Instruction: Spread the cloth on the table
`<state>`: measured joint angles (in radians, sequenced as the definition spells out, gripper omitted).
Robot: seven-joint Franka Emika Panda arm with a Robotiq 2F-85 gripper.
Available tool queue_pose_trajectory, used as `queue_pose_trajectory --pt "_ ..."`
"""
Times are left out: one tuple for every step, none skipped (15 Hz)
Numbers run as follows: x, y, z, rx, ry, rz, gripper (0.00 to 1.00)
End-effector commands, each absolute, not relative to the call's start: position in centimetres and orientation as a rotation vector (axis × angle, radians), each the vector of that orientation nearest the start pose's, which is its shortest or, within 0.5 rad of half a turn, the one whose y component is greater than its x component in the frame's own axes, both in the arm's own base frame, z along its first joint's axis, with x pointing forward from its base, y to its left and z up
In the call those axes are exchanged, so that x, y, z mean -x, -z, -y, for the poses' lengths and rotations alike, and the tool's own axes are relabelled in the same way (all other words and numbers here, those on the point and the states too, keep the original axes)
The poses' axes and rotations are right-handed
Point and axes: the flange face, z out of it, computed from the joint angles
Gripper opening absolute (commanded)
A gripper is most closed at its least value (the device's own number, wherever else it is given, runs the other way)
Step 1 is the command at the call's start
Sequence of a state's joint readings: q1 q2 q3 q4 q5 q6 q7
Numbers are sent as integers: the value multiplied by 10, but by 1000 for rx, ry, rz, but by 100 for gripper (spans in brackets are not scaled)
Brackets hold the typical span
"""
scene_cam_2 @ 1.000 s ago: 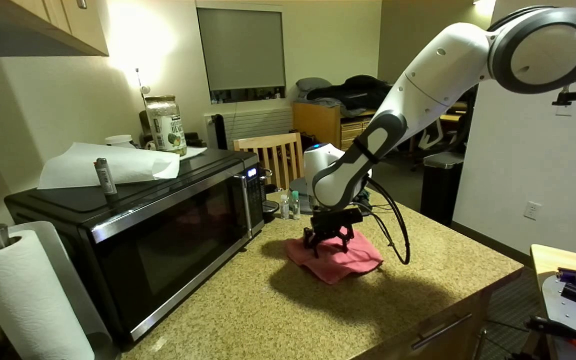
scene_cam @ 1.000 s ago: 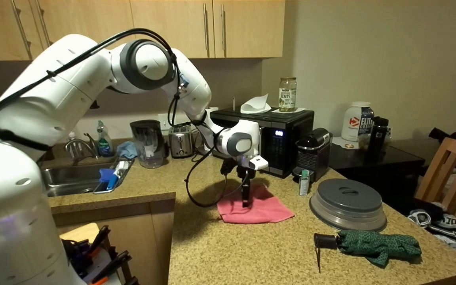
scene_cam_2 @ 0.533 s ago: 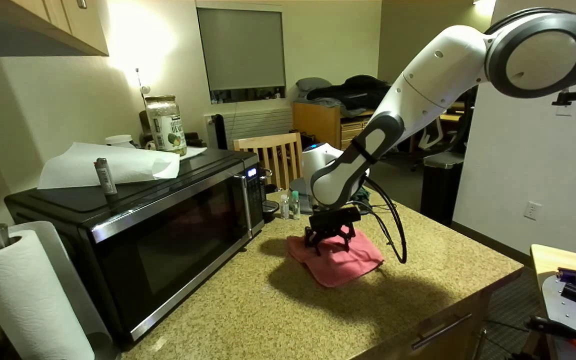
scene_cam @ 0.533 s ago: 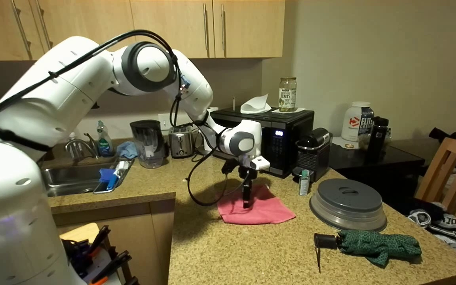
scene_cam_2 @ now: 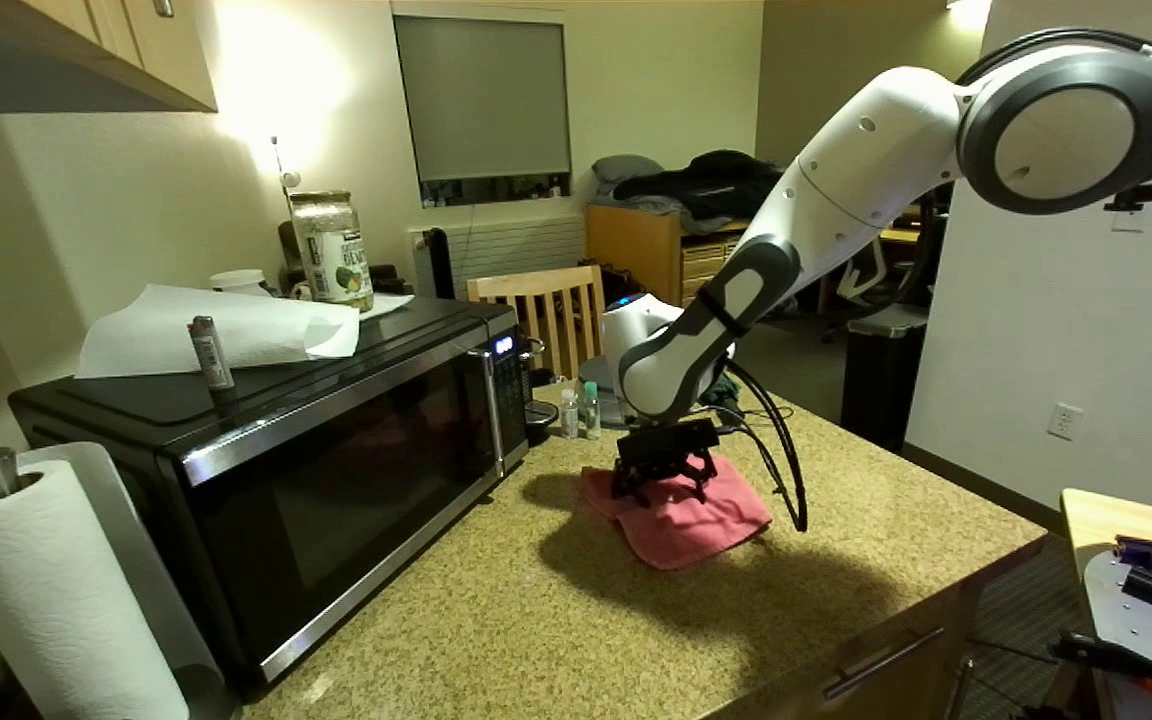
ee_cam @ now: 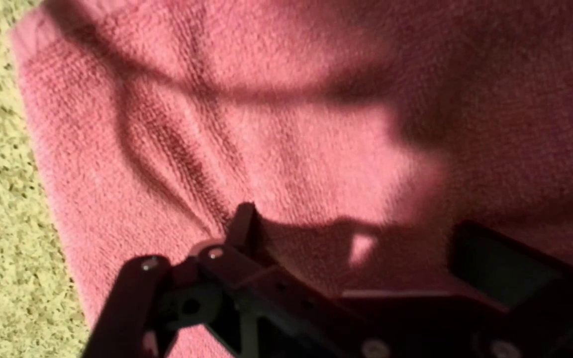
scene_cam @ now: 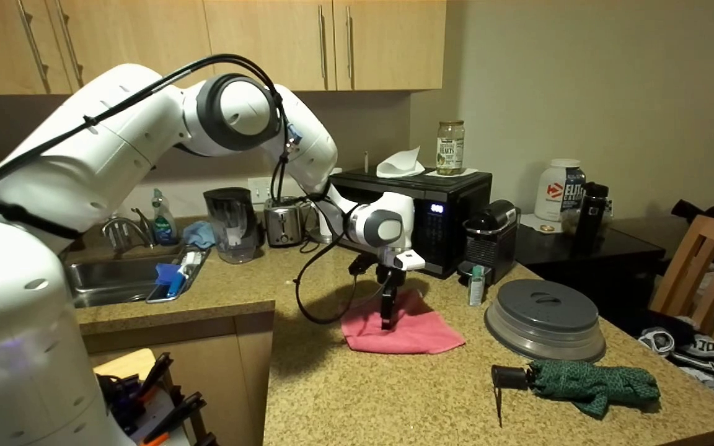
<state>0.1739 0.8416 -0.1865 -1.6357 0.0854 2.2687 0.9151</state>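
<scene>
A pink cloth lies on the speckled countertop [scene_cam: 344, 396]. The cloth [scene_cam: 425, 337] shows in both exterior views [scene_cam_2: 701, 535] and fills most of the wrist view [ee_cam: 276, 139]. It is mostly flat, with folds and wrinkles beside a fingertip and a left edge that shows in the wrist view. My black gripper [scene_cam: 388, 325] points down at the cloth's middle. In an exterior view [scene_cam_2: 671, 495] and the wrist view [ee_cam: 356, 219] its fingers are wide apart, with the cloth surface under and between them. The fingertips appear to touch the cloth. Part of it is hidden behind the gripper.
A black microwave [scene_cam_2: 356, 480] stands behind the cloth. Small bottles [scene_cam: 476, 286], a coffee machine [scene_cam: 490, 238], a grey domed lid [scene_cam: 546, 319] and a green umbrella [scene_cam: 592, 381] are to its right. A sink [scene_cam: 115, 282] is at the left.
My gripper has moved slightly lower and a little to the right in an exterior view. The cloth has shifted slightly with it. The fingers stay apart.
</scene>
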Motion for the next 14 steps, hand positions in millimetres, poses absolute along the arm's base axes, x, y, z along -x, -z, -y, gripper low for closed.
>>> queue_pose_trajectory --pt "-657 -112 -23 2943 -240 -1466 100" --pt "-656 -117 -32 2941 -224 -1439 100" --pt "-655 -121 -40 2939 -221 -1420 100" --pt "-653 -127 -52 2935 -214 -1388 100" --pt "-651 -132 -64 2937 -211 -1361 100" --pt "-648 -137 -77 2941 -215 -1329 100" --pt "-646 -139 -87 2942 -219 -1304 100" --pt "-643 -144 -99 2941 -223 -1272 100" --pt "-640 -147 -109 2941 -225 -1249 100" --pt "-636 -151 -118 2937 -225 -1225 100" --pt "-633 -155 -125 2936 -225 -1207 100" --pt "-630 -158 -132 2933 -227 -1191 100" --pt "-627 -161 -137 2933 -225 -1177 100" --pt "-624 -165 -140 2933 -223 -1167 100"
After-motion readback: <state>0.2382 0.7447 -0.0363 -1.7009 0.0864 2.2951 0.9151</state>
